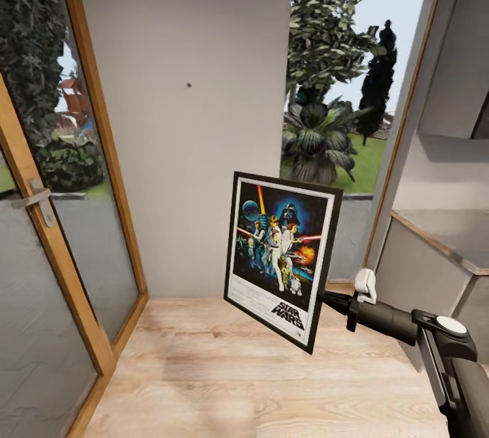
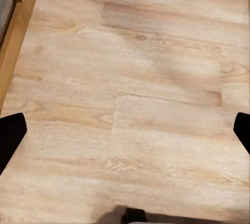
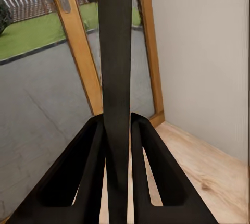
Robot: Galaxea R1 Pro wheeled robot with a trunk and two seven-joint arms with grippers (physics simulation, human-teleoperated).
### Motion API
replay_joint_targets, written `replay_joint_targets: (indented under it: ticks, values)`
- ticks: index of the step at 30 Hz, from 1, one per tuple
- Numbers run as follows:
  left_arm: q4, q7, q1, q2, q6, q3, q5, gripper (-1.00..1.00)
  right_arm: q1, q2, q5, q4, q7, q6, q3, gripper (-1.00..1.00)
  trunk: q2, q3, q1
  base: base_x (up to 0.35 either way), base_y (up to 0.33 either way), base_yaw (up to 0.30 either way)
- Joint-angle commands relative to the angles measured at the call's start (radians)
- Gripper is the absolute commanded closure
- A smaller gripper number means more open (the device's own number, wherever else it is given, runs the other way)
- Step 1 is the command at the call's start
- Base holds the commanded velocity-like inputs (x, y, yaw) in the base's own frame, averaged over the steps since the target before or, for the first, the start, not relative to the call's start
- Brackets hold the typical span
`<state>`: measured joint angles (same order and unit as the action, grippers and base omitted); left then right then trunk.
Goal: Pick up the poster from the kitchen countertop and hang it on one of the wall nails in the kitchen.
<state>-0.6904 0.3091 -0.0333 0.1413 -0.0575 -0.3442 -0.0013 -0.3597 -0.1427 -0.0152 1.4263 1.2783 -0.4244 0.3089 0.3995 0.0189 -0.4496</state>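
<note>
Right tool (image 1: 337,300) clamps poster (image 1: 282,256) right edge — poster upright, below wall nail (image 1: 189,85)

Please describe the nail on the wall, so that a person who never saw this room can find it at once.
Look at the plain off-white wall panel between the wood-framed glass door and the garden window. On its upper half sits one tiny dark nail, up and left of the black-framed Star Wars poster. It is the panel's sole mark.

Black "STAR WARS" lettering is showing on the white lower margin of the poster (image 1: 282,258), lower centre of the head view; finer print beside it is sitting unreadable.
</note>
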Motion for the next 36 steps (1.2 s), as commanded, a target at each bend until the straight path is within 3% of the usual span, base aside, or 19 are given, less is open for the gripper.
replay_joint_targets:
  ticks: [1,14,36]
  values:
    - [0.0,0.005,0.0,0.0,-0.002,-0.002,0.0,-1.0,-0.001,0.0,0.0,0.0,0.007,-0.013,0.001,1.0,0.001,0.001,0.0,0.0,0.33,-0.294]
    - [0.0,0.005,0.0,0.0,-0.004,-0.002,-0.001,-1.0,-0.001,0.0,0.0,0.0,0.007,-0.013,0.001,1.0,0.001,0.003,0.0,0.016,0.076,-0.08]
    - [-0.001,0.005,0.0,0.0,-0.005,-0.003,0.0,-1.0,-0.001,0.0,0.0,0.0,0.008,-0.012,0.001,1.0,0.001,0.003,0.0,0.214,0.154,0.0]
